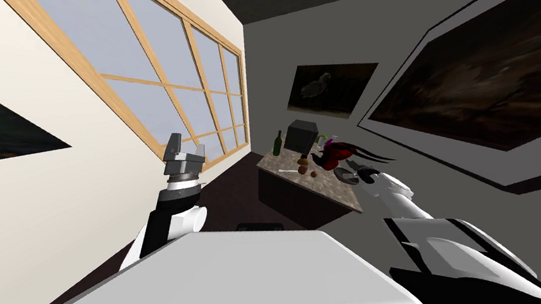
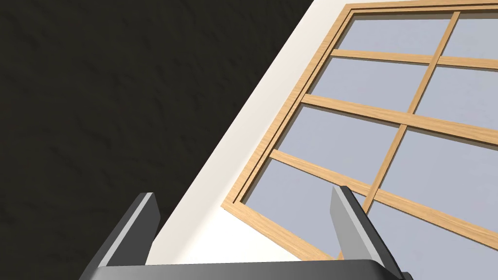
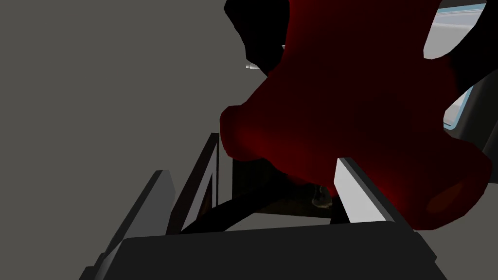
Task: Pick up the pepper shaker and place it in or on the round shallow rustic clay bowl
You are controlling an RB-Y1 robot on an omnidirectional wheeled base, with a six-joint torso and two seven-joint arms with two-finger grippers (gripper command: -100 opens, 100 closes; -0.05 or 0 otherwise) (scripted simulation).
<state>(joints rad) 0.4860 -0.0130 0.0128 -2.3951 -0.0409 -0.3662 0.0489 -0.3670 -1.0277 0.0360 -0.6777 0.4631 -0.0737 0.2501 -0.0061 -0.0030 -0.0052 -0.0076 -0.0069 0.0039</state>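
Right arm at the tabletop (image 1: pixel 330 190), left arm idle.
Right pincer (image 3: pixel 253 166) spread, nothing pinched, nose-up against red-and-black rooster-like pepper shaker (image 1: pixel 330 156). The shaker stands on the tabletop just beside grey shallow bowl (image 1: pixel 345 176). Left pincer (image 1: pixel 186 147) spread, raised near the window.

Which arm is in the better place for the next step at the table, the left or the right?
Right. The right tool is open at the table, close to a dark red object. The left tool is open too, but raised by the window, far from the table.
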